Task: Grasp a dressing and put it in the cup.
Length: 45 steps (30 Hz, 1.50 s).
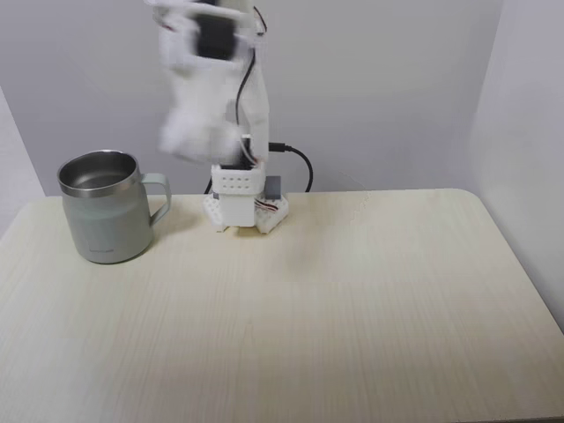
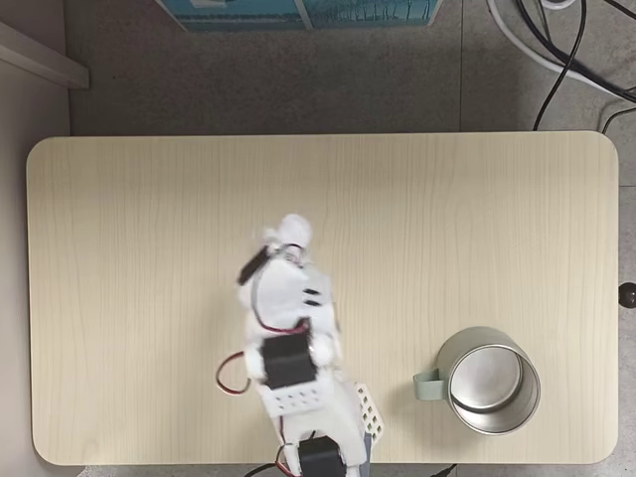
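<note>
1. I am seeing the cup (image 1: pixel 104 211) standing upright on the table (image 1: pixel 352 308), a pale grey-green mug with a shiny steel rim and interior; in the top-down fixed view (image 2: pixel 487 381) its handle is pointing left.
2. I am making out a blurred white lump, probably the dressing (image 2: pixel 293 232), sitting at the arm's tip, well apart from the cup.
</note>
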Tool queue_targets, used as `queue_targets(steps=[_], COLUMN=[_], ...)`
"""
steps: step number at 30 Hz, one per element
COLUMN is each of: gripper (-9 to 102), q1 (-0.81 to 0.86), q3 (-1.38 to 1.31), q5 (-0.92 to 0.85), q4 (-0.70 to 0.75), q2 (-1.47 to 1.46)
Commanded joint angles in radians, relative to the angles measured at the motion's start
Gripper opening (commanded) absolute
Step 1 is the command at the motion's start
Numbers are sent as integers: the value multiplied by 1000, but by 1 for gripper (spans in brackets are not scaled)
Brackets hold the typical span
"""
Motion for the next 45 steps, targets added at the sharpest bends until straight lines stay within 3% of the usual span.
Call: queue_targets(steps=[1,10,22,37,42,45], gripper=[0,0,0,0,0,7], q1=[235,709,1048,1183,1183,1192], q3=[57,-3,-325,-825,-874,-874], q5=[58,107,-64,-232,-236,-225], q4=[31,8,8,-322,-341,-345], q2=[-37,-28,-41,-224,-288,-316])
